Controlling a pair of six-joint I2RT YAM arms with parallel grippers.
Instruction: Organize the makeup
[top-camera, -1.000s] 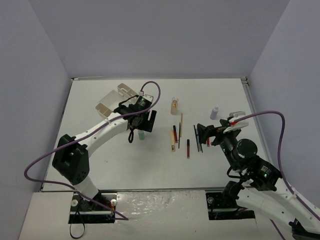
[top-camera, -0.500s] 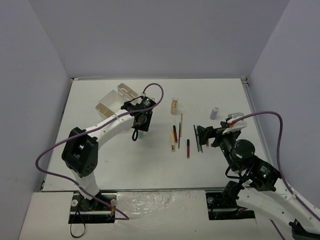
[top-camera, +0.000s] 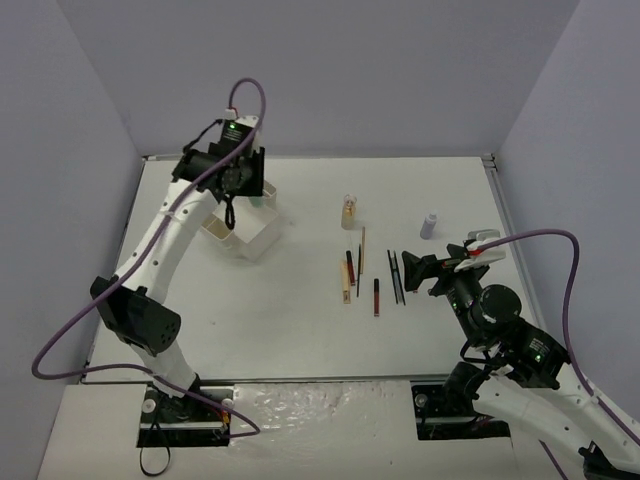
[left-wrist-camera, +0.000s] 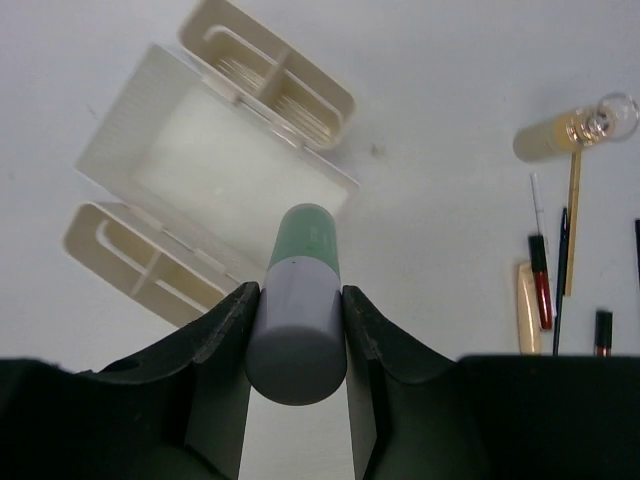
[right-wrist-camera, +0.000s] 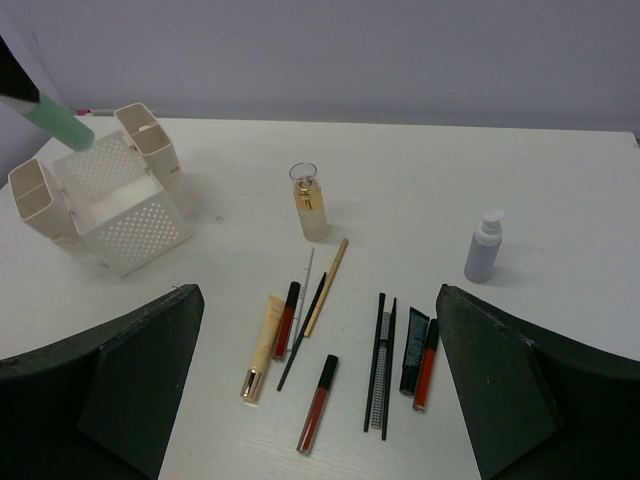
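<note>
Makeup's pale green, grey-capped bottle (left-wrist-camera: 300, 290) is clamped in the left gripper (left-wrist-camera: 297, 310), white compartmented plastic box (left-wrist-camera: 215, 165) beneath it; released off-centre, it may hit a divider and tumble out. Right gripper (right-wrist-camera: 320, 375) gapes empty.

A white bench (top-camera: 300, 340) is filling the middle of the overhead view, its matte top lying under soft, even light that is casting only faint shadows. A plain grey-lilac back wall (top-camera: 320, 80), left wall (top-camera: 50, 200) and right wall (top-camera: 590, 150) are closing it in. A thin metal rail (top-camera: 400, 156) is running along its far edge.
</note>
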